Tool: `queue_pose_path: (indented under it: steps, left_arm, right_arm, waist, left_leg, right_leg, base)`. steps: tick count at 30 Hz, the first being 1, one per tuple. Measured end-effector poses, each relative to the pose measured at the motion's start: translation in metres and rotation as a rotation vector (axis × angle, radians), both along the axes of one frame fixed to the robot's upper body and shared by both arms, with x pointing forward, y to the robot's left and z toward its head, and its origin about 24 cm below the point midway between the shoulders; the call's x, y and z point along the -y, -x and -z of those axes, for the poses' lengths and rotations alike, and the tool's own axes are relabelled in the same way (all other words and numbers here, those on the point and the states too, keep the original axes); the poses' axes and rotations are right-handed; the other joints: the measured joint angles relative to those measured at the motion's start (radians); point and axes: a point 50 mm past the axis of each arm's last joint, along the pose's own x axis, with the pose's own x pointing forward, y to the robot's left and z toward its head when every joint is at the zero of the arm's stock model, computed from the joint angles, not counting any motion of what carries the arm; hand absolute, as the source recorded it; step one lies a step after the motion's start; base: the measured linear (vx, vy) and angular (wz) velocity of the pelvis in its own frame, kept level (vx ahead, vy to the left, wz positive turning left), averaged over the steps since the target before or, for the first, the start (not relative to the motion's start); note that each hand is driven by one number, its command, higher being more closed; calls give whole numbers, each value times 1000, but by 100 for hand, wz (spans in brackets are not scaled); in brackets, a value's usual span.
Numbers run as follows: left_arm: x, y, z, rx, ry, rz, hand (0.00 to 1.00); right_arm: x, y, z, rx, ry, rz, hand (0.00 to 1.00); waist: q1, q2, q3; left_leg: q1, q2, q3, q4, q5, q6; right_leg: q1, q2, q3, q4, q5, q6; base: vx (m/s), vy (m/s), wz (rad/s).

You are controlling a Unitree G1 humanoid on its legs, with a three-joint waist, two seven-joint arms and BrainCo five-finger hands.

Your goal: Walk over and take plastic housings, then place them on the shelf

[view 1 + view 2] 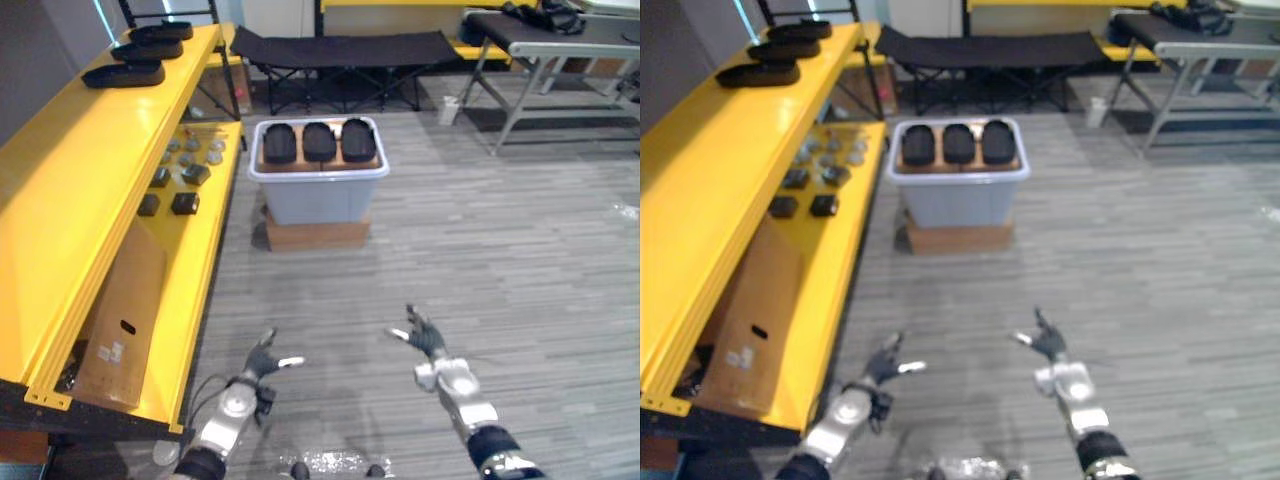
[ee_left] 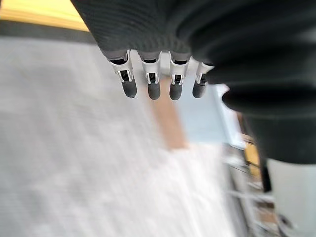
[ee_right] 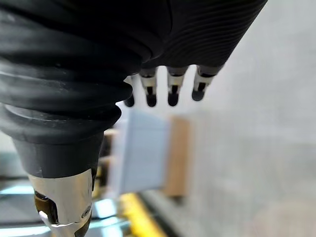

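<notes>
left hand [image 1: 262,362]: fingers apart and loose, holding nothing, low in front.
right hand [image 1: 425,338]: same, spread and empty, level with the left.
housings [image 1: 319,142]: three black ones side by side in the bin [image 1: 318,172], well ahead of both hands.
bin: sits on a brown base [image 1: 318,235], probably raised for easier reach.
shelf [image 1: 90,170]: yellow, on the robot's left. Its top level carries three shelved housings [image 1: 124,73] at the far end, and the near stretch is free.
step: approach, I'd say. Hands are out front, ready for the pick.
</notes>
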Motion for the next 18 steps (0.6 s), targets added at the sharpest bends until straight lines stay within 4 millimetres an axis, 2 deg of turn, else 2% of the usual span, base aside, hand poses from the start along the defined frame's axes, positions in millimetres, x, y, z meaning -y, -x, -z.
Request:
queue_pose_path:
  steps: [6,8,10,12,14,15,17,18]
  left_arm:
    - [1,3,4,-47,-2,19,0]
    - [-3,8,11,-87,-7,6,0]
    - [-14,19,30,-201,-8,-48,0]
    - [-33,37,53,-338,4,-154,0]
    - [-60,75,83,-535,27,-318,0]
    - [-66,87,91,-586,27,-357,0]
    - [-83,141,115,-802,31,-497,0]
    - [-85,152,119,-844,37,-524,0]
  right_arm:
    - [-5,6,6,-19,-4,-19,0]
    - [-4,11,13,-50,-11,-7,0]
    - [2,21,30,-155,-48,52,0]
    - [12,41,57,-308,-106,164,0]
    - [35,85,96,-542,-188,351,0]
    - [39,97,104,-594,-212,399,0]
    - [52,146,127,-763,-286,559,0]
    - [54,156,130,-796,-293,583,0]
  waist:
    - [-11,0,0]
    - [-11,0,0]
    - [-11,0,-1]
    - [-11,-3,-2]
    - [-8,-5,-4]
    - [-7,-5,-4]
    - [-8,-3,-5]
    - [-8,-3,-5]
  left_leg:
    - [1,3,2,0,0,0]
    - [1,3,2,0,0,-1]
    - [1,3,2,0,0,-1]
    - [1,2,3,0,-1,-1]
    - [2,2,4,0,0,-1]
    - [4,1,4,0,0,-1]
    - [20,2,5,0,0,0]
    - [25,3,6,-1,0,0]
  right_leg:
    - [-1,1,0,0,5,-1]
    - [-2,1,1,0,9,-1]
    - [-3,1,1,0,13,0]
    - [-3,0,2,0,13,0]
    - [-3,0,2,1,14,0]
    - [-2,-1,2,1,14,0]
    - [12,0,2,3,13,0]
    - [16,0,2,3,13,0]
  base:
    - [15,-2,0]
    - [0,0,0]
    - [-47,19,-2]
    - [-56,13,-2]
    - [-53,5,-1]
    - [-46,0,-7]
    - [-34,-4,-6]
    - [-40,-7,-2]
